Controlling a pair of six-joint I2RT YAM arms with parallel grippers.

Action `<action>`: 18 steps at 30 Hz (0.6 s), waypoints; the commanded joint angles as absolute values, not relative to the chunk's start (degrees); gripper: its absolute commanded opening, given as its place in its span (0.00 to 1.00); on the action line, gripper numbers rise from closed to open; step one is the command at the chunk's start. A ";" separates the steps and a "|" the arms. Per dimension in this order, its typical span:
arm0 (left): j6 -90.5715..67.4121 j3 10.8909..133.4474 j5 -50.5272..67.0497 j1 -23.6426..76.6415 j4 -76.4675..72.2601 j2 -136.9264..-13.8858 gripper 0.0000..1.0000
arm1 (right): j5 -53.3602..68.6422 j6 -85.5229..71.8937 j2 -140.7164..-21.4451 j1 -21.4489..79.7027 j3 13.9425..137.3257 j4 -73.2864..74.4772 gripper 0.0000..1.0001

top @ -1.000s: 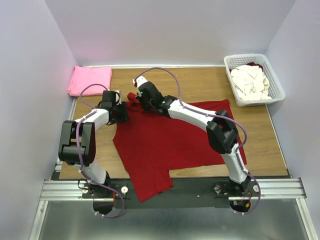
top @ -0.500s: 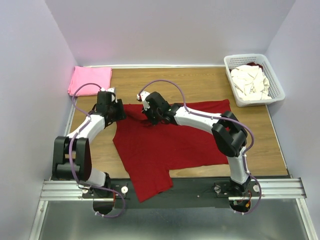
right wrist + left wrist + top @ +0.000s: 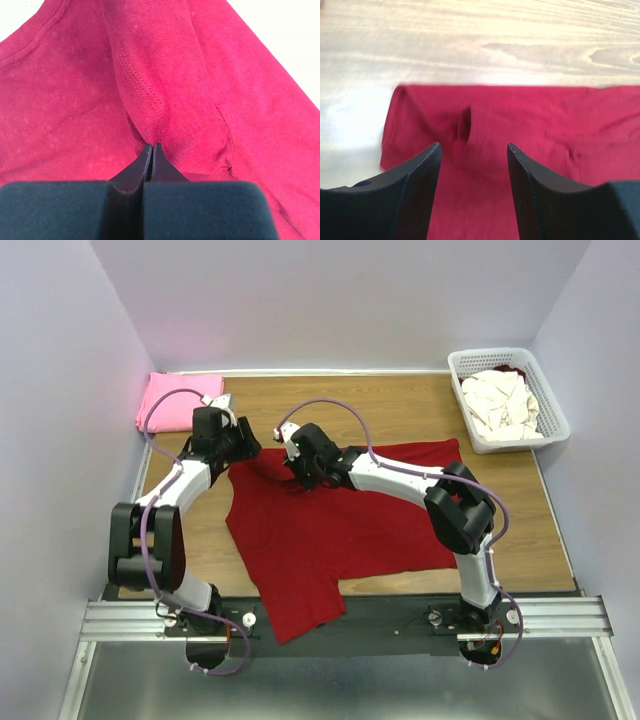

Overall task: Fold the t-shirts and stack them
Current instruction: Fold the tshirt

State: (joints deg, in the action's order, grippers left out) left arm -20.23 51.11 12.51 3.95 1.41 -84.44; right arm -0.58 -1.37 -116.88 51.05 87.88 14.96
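Note:
A dark red t-shirt (image 3: 340,525) lies spread on the wooden table, its lower part hanging over the near edge. My right gripper (image 3: 297,462) is shut on a fold of the red cloth (image 3: 150,100) near the shirt's upper left. My left gripper (image 3: 240,447) is open just above the shirt's upper left corner; in the left wrist view the red cloth (image 3: 520,120) lies between and beyond its open fingers (image 3: 420,180). A bright pink t-shirt (image 3: 178,398) lies folded at the back left. Cream-white t-shirts (image 3: 500,402) are heaped in the basket.
A white plastic lattice basket (image 3: 482,443) stands at the back right corner. Walls close in the table on the left, back and right. Bare wood (image 3: 400,405) shows behind the red shirt.
My left arm has reached farther back and up, above the shirt's upper left corner. My right gripper has shifted slightly right and nearer, and the red fold is still pinched in it.

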 commanded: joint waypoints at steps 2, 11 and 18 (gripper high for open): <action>-20.48 57.30 16.87 3.60 -0.70 -92.11 0.64 | 0.88 -0.44 -116.81 51.59 87.89 14.50 0.01; -20.39 57.83 18.19 3.60 4.48 -95.19 0.62 | 1.41 -0.53 -116.54 51.59 87.54 13.98 0.01; -19.95 55.81 22.05 3.69 6.50 -95.45 0.61 | 1.32 -0.53 -116.46 51.42 87.01 13.71 0.01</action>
